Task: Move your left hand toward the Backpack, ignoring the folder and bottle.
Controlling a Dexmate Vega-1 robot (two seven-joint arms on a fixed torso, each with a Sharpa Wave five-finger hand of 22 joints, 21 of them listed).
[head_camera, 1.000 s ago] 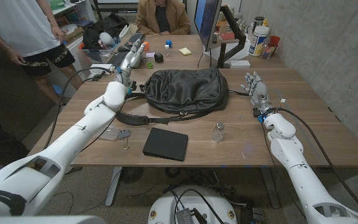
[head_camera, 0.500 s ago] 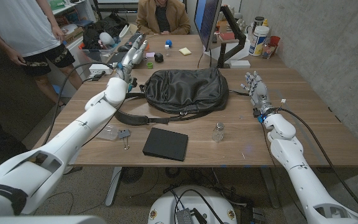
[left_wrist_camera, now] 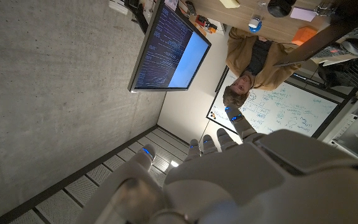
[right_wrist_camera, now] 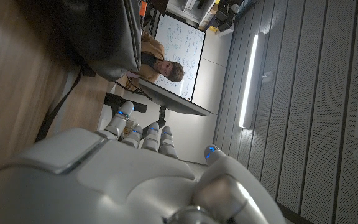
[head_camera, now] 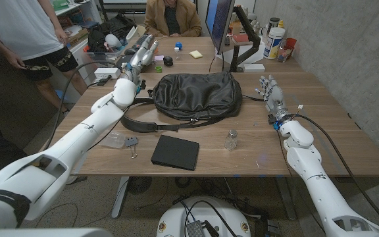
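1. Backpack lies mid-table, black, strap trailing toward the near-left.
2. Left robot hand raised beyond the backpack's far-left corner, fingers spread, holding nothing; not touching.
3. Step in hand: the approach. Next move, likely: swing right and down toward the backpack.
4. Folder and bottle sit nearer; leave them.
5. Right robot hand open, empty.

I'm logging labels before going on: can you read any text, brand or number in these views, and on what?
Monitor: lines of text on the screen, too small to read.
Whiteboard: handwriting, too blurred to read.
White bottle at the far right of the table: label too small to read.
Backpack, folder, bottle: no readable text.
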